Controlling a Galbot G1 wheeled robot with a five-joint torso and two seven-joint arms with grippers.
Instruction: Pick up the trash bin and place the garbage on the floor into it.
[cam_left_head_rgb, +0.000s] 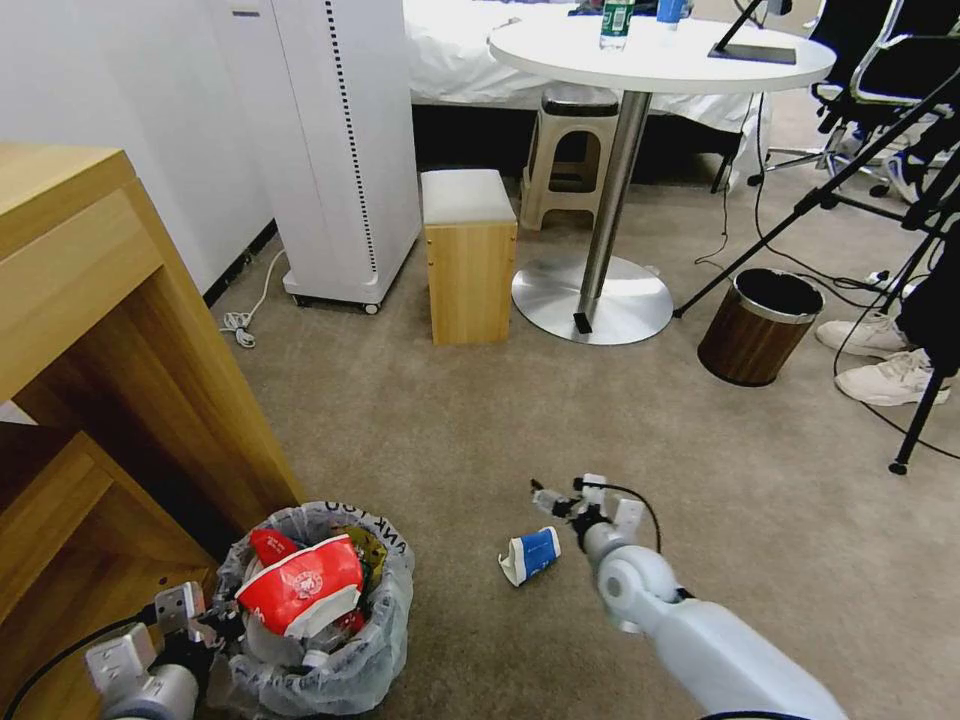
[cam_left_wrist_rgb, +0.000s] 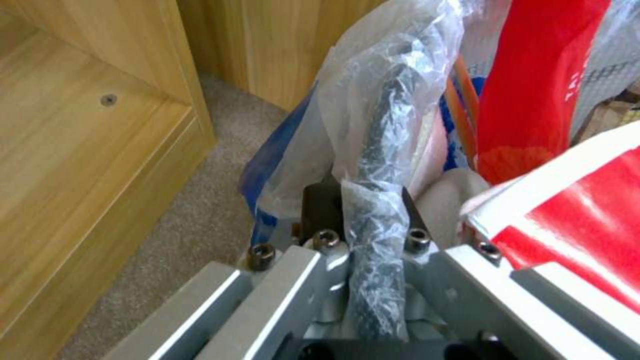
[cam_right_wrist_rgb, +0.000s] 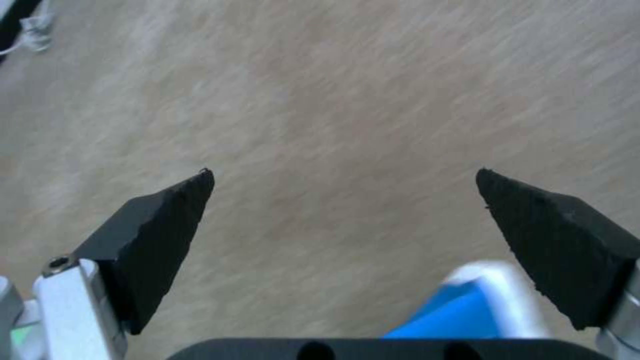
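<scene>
Carpet was all I had between my right gripper (cam_right_wrist_rgb: 343, 175) fingers (cam_right_wrist_rgb: 160, 235), which stood wide apart and held nothing. In the head view that gripper (cam_left_head_rgb: 553, 497) hung just above the floor (cam_left_head_rgb: 430, 420), and the blue-white cup (cam_left_head_rgb: 530, 554) lay on its side just beside it, toward me and slightly to the left, long axis running across, open mouth pointing left toward the trash bin (cam_left_head_rgb: 330, 610). From the right wrist the cup (cam_right_wrist_rgb: 467, 310) showed only as a blue and white edge by one fingertip. My left gripper (cam_left_wrist_rgb: 370, 235) was clamped on the bin's bag-covered rim (cam_left_wrist_rgb: 380, 165), at its left side. The bin stood upright against the wooden cabinet (cam_left_head_rgb: 110, 330), stuffed with a red-white cup (cam_left_head_rgb: 300, 585) and wrappers.
</scene>
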